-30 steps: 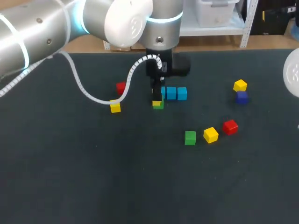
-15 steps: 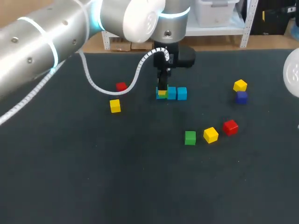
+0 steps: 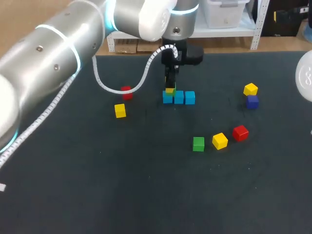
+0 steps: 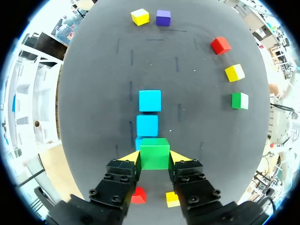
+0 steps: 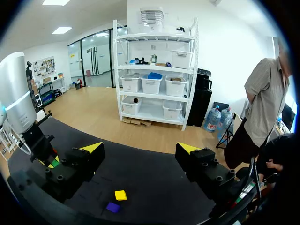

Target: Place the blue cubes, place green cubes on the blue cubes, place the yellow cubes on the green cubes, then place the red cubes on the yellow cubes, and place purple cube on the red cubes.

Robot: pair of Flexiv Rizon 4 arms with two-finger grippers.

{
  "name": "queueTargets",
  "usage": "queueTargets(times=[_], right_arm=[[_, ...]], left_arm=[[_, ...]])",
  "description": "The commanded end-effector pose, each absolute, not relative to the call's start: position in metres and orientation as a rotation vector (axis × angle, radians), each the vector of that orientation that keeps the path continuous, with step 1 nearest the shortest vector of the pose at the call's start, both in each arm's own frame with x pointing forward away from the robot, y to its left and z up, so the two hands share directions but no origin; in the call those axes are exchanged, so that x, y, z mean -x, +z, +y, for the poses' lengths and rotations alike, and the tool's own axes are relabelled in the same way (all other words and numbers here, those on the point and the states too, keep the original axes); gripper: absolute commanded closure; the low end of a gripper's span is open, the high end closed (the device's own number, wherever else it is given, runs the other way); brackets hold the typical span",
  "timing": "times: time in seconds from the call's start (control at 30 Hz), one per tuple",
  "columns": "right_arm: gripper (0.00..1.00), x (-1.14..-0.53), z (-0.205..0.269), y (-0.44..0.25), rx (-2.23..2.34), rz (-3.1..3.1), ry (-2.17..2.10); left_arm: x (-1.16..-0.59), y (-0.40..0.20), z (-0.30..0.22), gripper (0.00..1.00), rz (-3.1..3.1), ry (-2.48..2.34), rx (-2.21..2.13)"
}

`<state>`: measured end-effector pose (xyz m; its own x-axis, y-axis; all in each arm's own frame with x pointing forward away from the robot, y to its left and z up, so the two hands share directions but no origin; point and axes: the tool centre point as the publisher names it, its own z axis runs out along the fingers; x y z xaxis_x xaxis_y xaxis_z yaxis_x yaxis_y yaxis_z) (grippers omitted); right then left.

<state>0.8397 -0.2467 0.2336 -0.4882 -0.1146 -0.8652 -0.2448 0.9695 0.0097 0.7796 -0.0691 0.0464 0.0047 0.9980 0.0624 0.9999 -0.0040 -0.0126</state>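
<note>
Your left claw (image 4: 154, 158) is clamped on a small green cube (image 4: 154, 152), right over the end one of three light blue cubes (image 4: 147, 125) lying in a row on the dark table (image 3: 146, 185). Your right claw (image 5: 140, 149) is wide apart with nothing in it. A second green cube (image 3: 198, 144), a yellow cube (image 3: 220, 141) and a red cube (image 3: 240, 132) lie nearby

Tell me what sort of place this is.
Probably a robotics lab bench set up for a block-stacking trial: a dark-topped table, the left arm with its jaws shut on a green cube, and a row of three blue cubes.
</note>
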Motion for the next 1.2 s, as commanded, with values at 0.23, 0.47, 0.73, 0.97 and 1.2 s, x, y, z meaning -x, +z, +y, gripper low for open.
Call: queueTargets(times=[0.23, 0.47, 0.73, 0.97, 1.2], right_arm=[[0.00, -0.840, -0.247, 0.234, 0.255, 2.085, 0.160], [0.00, -0.840, -0.247, 0.234, 0.255, 2.085, 0.160], [0.00, -0.840, -0.247, 0.234, 0.255, 2.085, 0.160], [0.00, -0.840, -0.247, 0.234, 0.255, 2.085, 0.160], [0.00, -0.840, -0.247, 0.234, 0.255, 2.085, 0.160]], left_arm=[[-0.791, 0.045, -0.077, 1.00, -2.106, 0.094, 2.119], [-0.787, 0.040, -0.074, 1.00, -2.120, 0.132, 2.099], [-0.791, 0.034, -0.068, 1.00, -2.162, 0.166, 2.071], [-0.792, 0.035, -0.068, 1.00, -2.169, 0.186, 2.082], [-0.793, 0.033, -0.069, 1.00, -2.167, 0.198, 2.085]])
